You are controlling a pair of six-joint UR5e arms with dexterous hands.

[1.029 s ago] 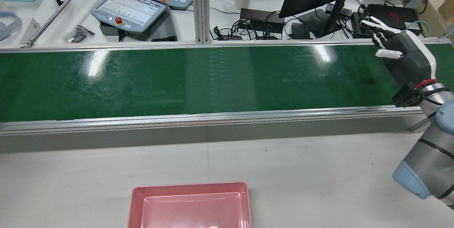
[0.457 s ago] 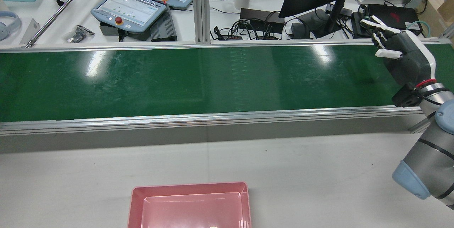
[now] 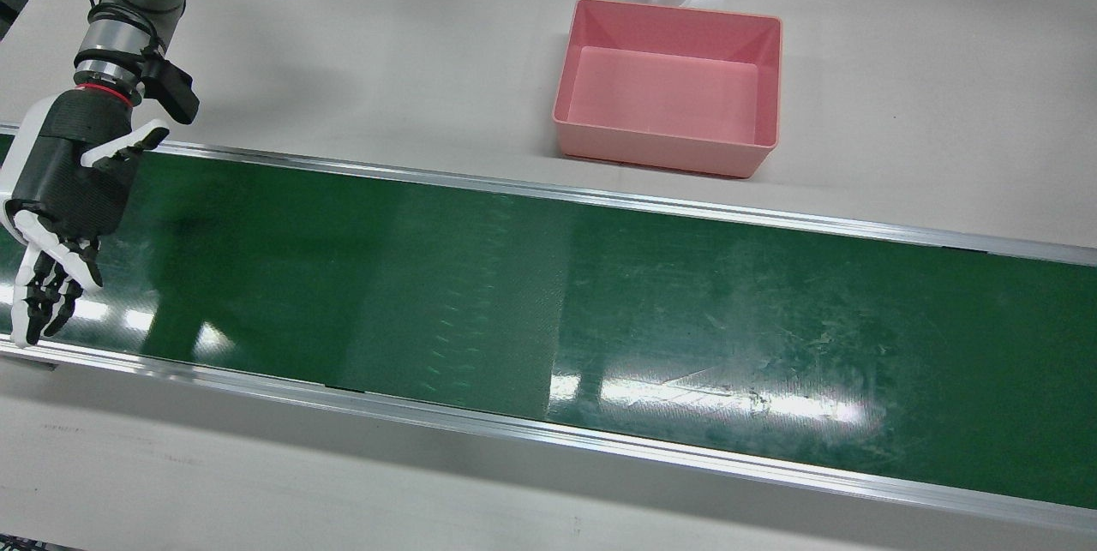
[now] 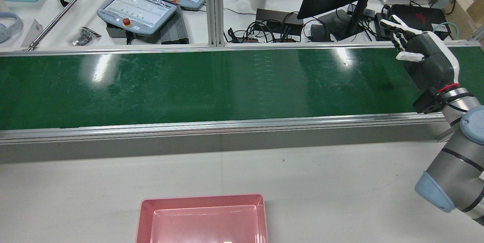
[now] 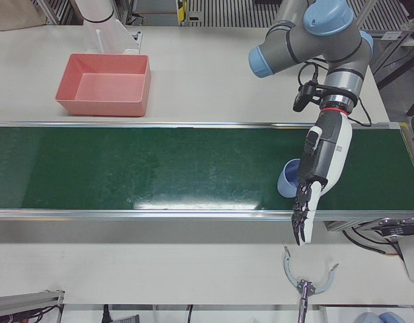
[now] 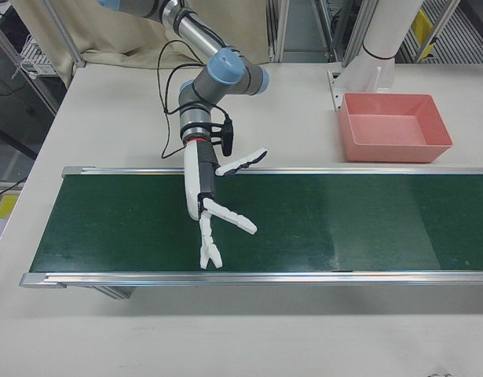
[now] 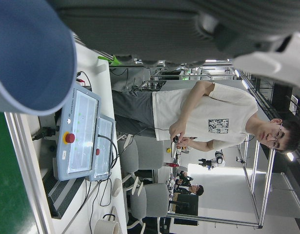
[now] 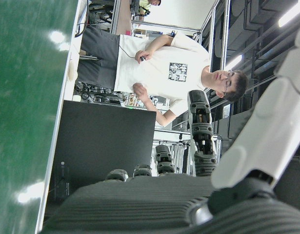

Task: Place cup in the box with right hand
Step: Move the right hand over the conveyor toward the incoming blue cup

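Right-front view: the right hand (image 6: 203, 206), fingers spread wide and empty, is being poised over the belt (image 6: 343, 228); closing is best being timed to the blue cup (image 5: 287, 180) arriving.

pink box (image 3: 668, 150), green belt (image 3: 600, 302) — blue cup (image 5: 287, 180)
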